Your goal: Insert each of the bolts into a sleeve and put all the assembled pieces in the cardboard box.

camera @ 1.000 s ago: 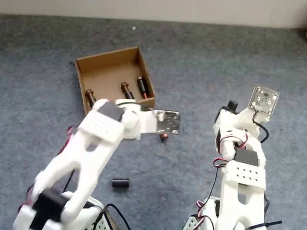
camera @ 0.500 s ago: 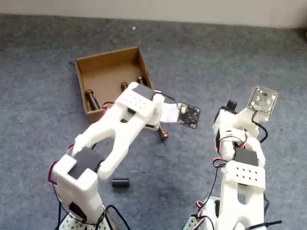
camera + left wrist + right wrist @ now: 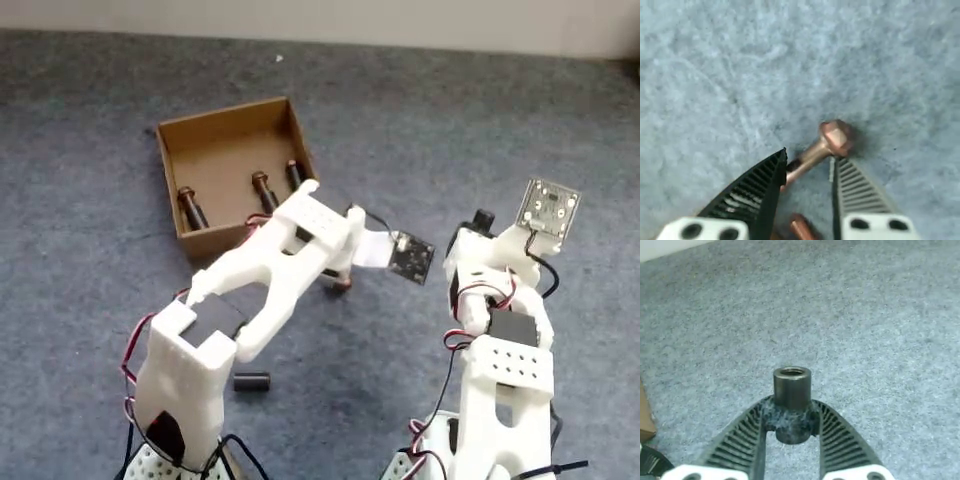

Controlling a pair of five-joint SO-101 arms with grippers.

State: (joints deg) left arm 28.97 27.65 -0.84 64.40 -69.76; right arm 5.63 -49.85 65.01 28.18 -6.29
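The left fingers [image 3: 776, 172] are open, one on each side of a copper bolt [image 3: 826, 144]. The bolt lies on the grey surface [image 3: 740, 65], near the cardboard box [image 3: 225, 118]. The right fingers [image 3: 826, 422] are closed tight on a dark sleeve [image 3: 792, 385], and its open end points away from them. Three put-together pieces [image 3: 262, 187] lie in the box. Another loose sleeve [image 3: 252, 381] lies on the surface by the left arm.

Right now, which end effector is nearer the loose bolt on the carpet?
Left. The left end effector straddles the bolt; the right end effector sits apart, gripping a sleeve.
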